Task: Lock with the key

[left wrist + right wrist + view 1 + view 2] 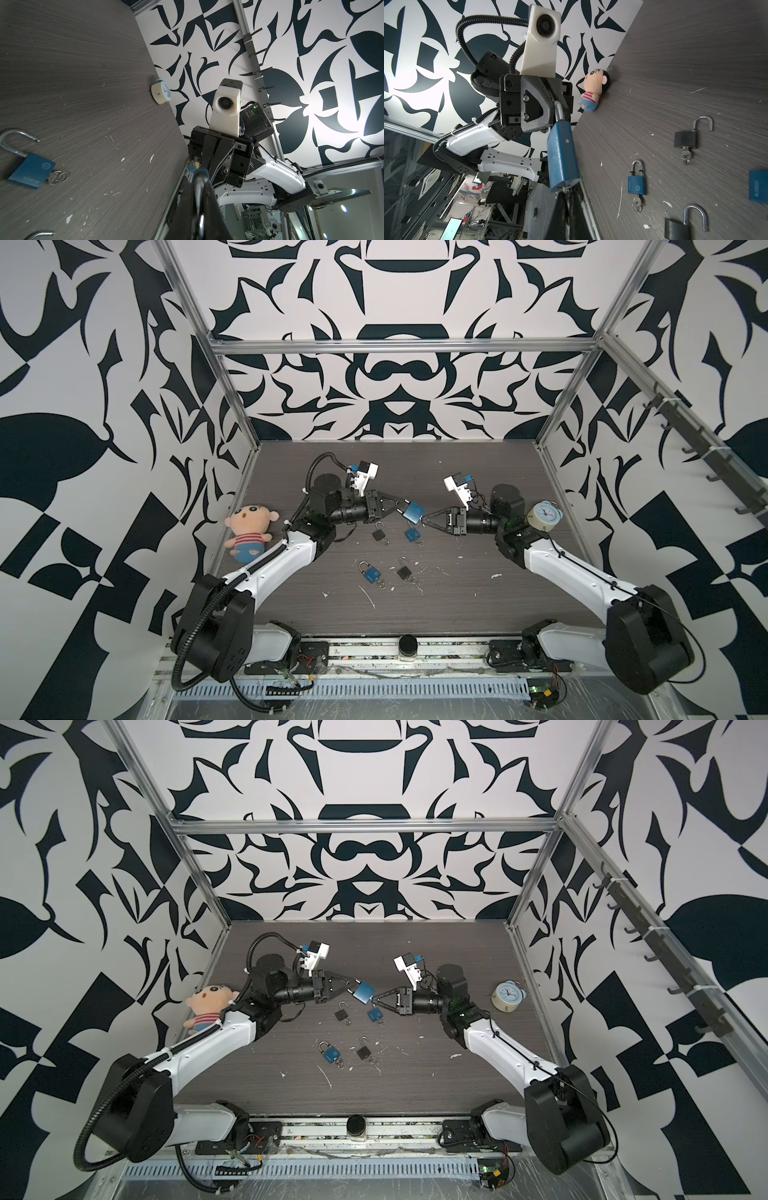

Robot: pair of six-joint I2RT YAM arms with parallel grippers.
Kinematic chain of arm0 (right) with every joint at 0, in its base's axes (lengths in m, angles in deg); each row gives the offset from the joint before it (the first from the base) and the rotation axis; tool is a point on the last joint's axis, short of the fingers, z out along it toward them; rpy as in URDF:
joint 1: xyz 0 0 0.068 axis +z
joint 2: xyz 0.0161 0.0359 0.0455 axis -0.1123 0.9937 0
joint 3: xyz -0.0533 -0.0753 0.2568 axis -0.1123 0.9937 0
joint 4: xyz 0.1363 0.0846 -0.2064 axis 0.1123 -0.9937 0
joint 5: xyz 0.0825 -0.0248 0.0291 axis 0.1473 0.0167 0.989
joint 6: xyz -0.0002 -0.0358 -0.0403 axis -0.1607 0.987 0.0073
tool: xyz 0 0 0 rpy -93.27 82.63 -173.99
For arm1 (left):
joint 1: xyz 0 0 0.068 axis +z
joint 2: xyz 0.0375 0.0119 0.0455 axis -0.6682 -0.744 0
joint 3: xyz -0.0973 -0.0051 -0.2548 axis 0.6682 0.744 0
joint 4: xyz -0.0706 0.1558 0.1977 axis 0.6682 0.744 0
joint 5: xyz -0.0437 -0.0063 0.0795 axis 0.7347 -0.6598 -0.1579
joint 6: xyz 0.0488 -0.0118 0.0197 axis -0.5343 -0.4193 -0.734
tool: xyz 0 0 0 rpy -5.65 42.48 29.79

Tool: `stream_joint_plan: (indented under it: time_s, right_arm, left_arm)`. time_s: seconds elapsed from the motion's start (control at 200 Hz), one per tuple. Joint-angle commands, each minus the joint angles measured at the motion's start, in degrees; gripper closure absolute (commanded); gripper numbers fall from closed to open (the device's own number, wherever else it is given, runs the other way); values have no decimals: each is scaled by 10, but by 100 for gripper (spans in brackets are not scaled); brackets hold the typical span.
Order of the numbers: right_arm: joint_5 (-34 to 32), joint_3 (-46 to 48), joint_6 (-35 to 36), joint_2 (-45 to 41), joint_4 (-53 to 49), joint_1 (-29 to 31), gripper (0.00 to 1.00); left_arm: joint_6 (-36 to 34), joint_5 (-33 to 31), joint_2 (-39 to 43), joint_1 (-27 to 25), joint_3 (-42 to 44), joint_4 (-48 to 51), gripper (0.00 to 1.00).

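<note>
- The left gripper [401, 506] is clamped on the shackle [559, 112] of a blue padlock [413, 512]; it holds the lock in the air above the table [457, 593], between the two arms; a grip on the shackle leaves the body free and its keyhole end turned toward the other arm
- The right gripper [424, 521] is closed at that keyhole end; in the right wrist view its tips meet on a sliver of metal that I take for the key [564, 188], seated in the lock; most of it is hidden, so how firm the hold is I cannot say
- The grippers face each other tip to tip, roughly in line; this looks chosen so that a roll of the right wrist turns the key while the left arm braces the body against the twist
- Whether the shackle's free leg is pressed home cannot be told; the left gripper covers it
- On the table below, a black padlock [379, 534], a second black padlock [403, 571] and a far blue padlock [412, 535] lie with shackles open; a near blue padlock [370, 572] lies with its shackle closed, probably finished
- The plush doll [249, 533] and alarm clock [544, 516] sit at the table's sides, well apart from the work
</note>
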Motion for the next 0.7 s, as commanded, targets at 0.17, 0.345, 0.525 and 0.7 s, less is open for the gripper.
stream_joint_plan:
  time_s: [0.17, 0.345, 0.525, 0.7]
  right_arm:
    - [-1, 27, -30, -5, 21, -16, 100]
    - [1, 32, -40, -5, 32, -18, 100]
    - [-2, 32, -33, -8, 16, -33, 100]
    - [-29, 25, 2, -31, -54, -77, 100]
  left_arm:
    - [5, -31, 62, 46, 12, -31, 100]
    - [4, -27, 66, 51, 14, -29, 100]
    - [-7, -21, 66, 54, 9, -9, 100]
    - [-79, -26, 64, 49, -15, 103, 100]
